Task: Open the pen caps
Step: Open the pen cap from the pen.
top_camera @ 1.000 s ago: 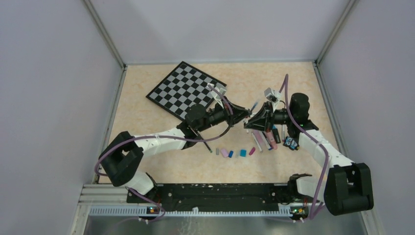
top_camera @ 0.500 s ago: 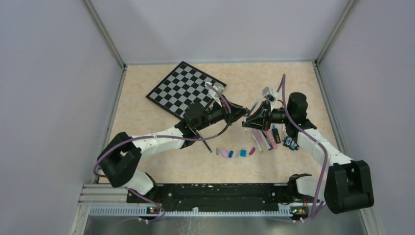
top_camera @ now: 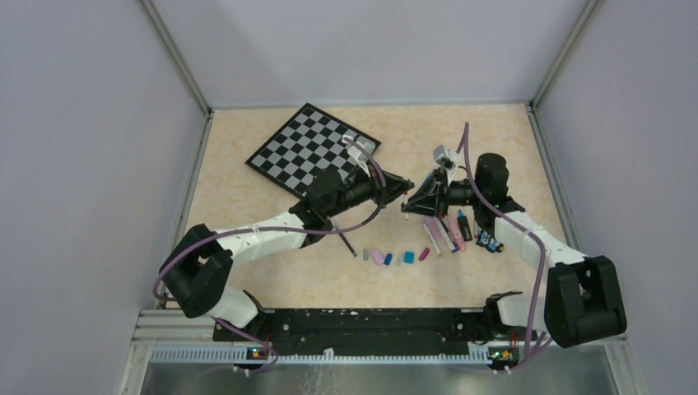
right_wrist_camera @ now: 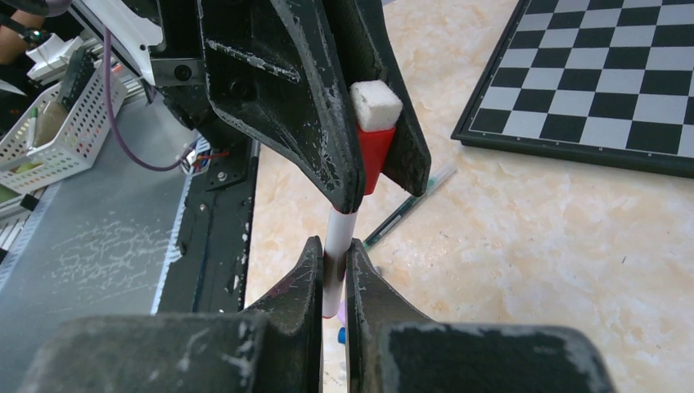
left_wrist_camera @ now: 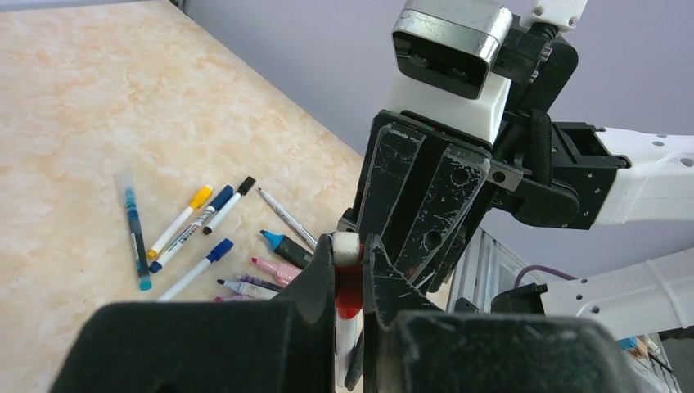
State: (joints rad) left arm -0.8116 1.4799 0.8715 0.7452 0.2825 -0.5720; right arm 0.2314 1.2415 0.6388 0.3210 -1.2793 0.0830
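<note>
Right wrist view: my left pincer (right_wrist_camera: 378, 184) is clenched on the red cap (right_wrist_camera: 373, 151). My right pincer (right_wrist_camera: 333, 254) grasps the pen's white barrel (right_wrist_camera: 338, 225).

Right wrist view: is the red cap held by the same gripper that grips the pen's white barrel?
No, the left gripper clamps the red cap, while the right gripper pinches the white barrel.

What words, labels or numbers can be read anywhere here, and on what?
No text can be read.
Pens: possible print on a white barrel, too small to read.
Held pen with red cap: no print shows.
Chessboard: no letters or numbers show.
</note>
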